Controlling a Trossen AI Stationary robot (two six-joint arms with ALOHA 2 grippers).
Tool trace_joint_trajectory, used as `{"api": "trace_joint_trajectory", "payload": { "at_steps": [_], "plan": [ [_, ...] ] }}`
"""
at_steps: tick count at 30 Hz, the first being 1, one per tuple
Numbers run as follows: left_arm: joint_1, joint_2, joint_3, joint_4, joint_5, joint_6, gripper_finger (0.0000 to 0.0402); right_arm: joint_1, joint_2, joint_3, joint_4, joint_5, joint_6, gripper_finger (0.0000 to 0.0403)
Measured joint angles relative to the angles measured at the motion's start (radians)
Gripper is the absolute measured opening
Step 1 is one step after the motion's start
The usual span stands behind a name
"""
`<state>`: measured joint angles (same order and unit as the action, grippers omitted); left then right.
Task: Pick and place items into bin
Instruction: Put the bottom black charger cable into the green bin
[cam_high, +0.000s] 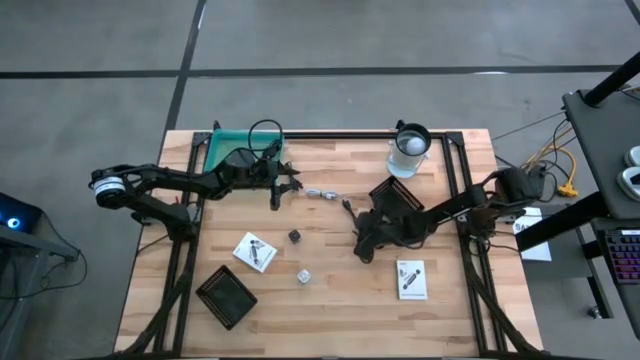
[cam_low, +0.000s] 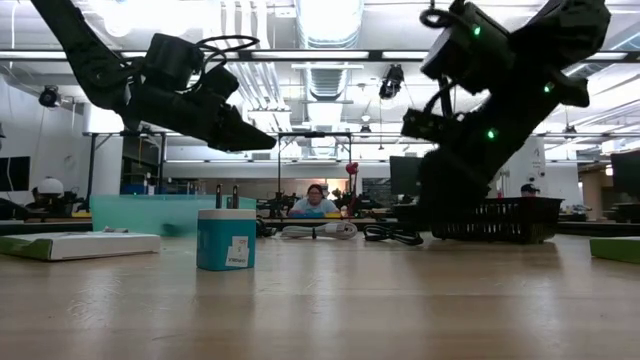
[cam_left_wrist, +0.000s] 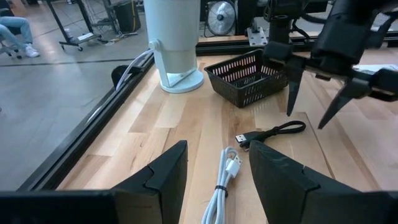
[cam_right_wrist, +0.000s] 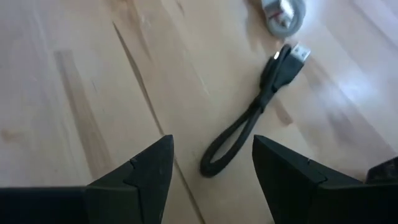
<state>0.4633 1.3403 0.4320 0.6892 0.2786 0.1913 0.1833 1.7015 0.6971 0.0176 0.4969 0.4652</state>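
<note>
The right gripper (cam_right_wrist: 211, 168) hangs just above the wood with its two dark fingers half open and nothing held. Right under it, between the fingers, lies a short black cable (cam_right_wrist: 258, 112), bent into a long loop with its plug at the far end. I think the step now is to grab this cable. To do it well, the gripper should go straight down so one finger lands on each side of the loop, low enough to touch the wood, then squeeze.

A little farther lies a white cable (cam_left_wrist: 225, 183). The left gripper (cam_left_wrist: 217, 171) hovers over it with its fingers partly apart, holding nothing.

Past both cables sits a black mesh basket (cam_left_wrist: 245, 74) and a white canister (cam_high: 408, 150). At the far left corner waits the green bin (cam_high: 225, 150), where the cable should go.
</note>
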Motion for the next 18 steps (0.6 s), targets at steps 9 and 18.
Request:
{"api": "trace_joint_trajectory", "payload": {
  "at_steps": [9, 18],
  "plan": [
    [0.0, 0.0, 0.0, -0.001, 0.0, 0.0, 0.0157, 0.0, 0.034, 0.0, 0.009, 0.003, 0.004, 0.0206],
    [0.0, 0.0, 0.0, -0.002, 0.0, 0.0, 0.0157, -0.001, 0.035, 0.0, 0.008, 0.071, 0.003, 0.0199]
  ]
}}
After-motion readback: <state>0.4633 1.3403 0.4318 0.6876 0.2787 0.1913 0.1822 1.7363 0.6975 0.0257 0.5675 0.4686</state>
